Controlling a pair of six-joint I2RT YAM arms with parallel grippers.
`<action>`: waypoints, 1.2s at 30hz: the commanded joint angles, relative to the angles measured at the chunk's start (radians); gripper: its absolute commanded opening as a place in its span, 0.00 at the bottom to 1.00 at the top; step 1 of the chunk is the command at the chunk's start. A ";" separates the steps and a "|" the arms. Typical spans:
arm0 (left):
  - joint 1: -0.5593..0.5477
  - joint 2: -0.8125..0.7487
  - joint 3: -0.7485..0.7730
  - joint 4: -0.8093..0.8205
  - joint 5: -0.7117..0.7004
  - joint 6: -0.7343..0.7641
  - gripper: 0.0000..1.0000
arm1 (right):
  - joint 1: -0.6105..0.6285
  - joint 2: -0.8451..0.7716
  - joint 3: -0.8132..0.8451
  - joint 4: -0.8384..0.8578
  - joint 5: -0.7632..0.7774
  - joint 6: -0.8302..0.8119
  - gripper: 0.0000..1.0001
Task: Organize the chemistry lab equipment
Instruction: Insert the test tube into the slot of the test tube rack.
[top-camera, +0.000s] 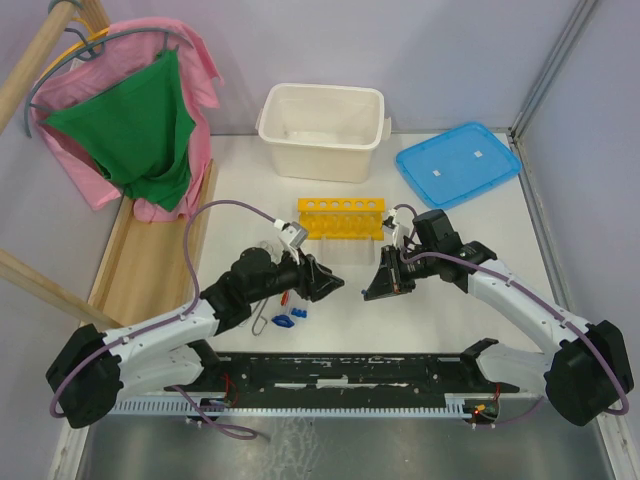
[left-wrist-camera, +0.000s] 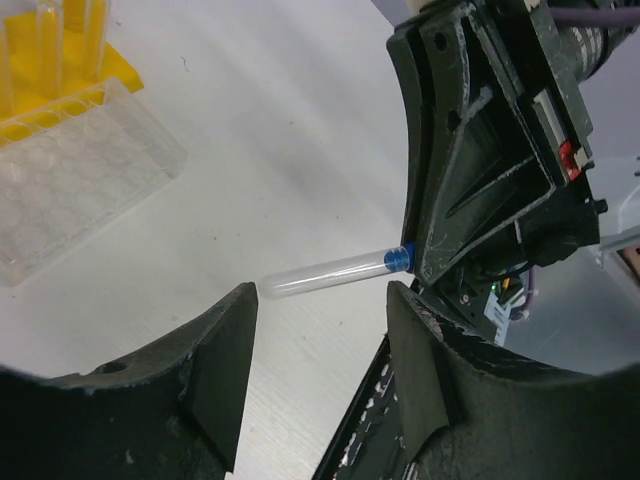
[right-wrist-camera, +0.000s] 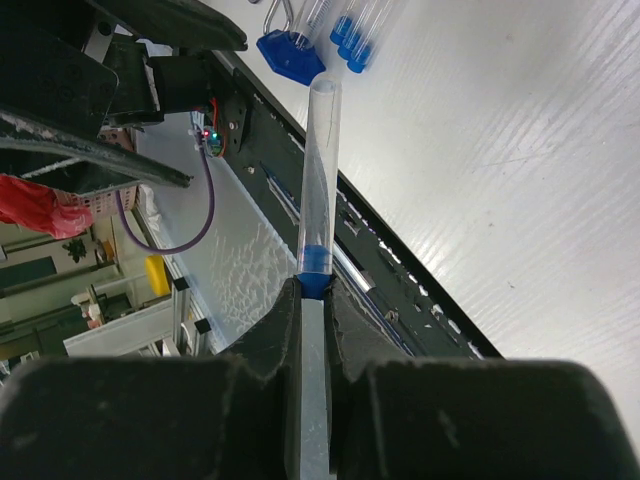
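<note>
White plastic tub (top-camera: 320, 160) sat at far edge of table (top-camera: 470, 285), flat blue lid (top-camera: 458, 163) lay just right of it, pink and green cloths (top-camera: 135, 135) hung on hanger (top-camera: 45, 76), far left.

A white table (top-camera: 340, 320) stands in the corner of pale lilac-grey walls (top-camera: 400, 50), evenly lit without hard shadows, with a thin metal post (top-camera: 545, 70) running up the right-hand corner and a grey metal sheet (top-camera: 330, 450) at the near edge. Along the table's left side lies a long wooden trough (top-camera: 150, 260), and above it a wooden frame (top-camera: 40, 60) carries a hanger with a pink garment (top-camera: 200, 60) and a green garment (top-camera: 130, 130). Beyond the table edge, the right wrist view shows a blurred stretch of room (right-wrist-camera: 60, 290), perhaps with shelving.
</note>
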 joint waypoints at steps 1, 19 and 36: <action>0.018 0.020 0.010 0.088 -0.081 -0.217 0.59 | 0.008 -0.009 0.041 0.018 -0.013 0.006 0.08; 0.025 -0.079 -0.147 0.165 -0.238 -0.747 0.60 | 0.016 0.012 0.077 0.103 0.028 0.030 0.08; 0.026 -0.112 -0.234 0.299 -0.309 -0.988 0.58 | 0.101 0.010 0.102 0.175 0.104 0.015 0.08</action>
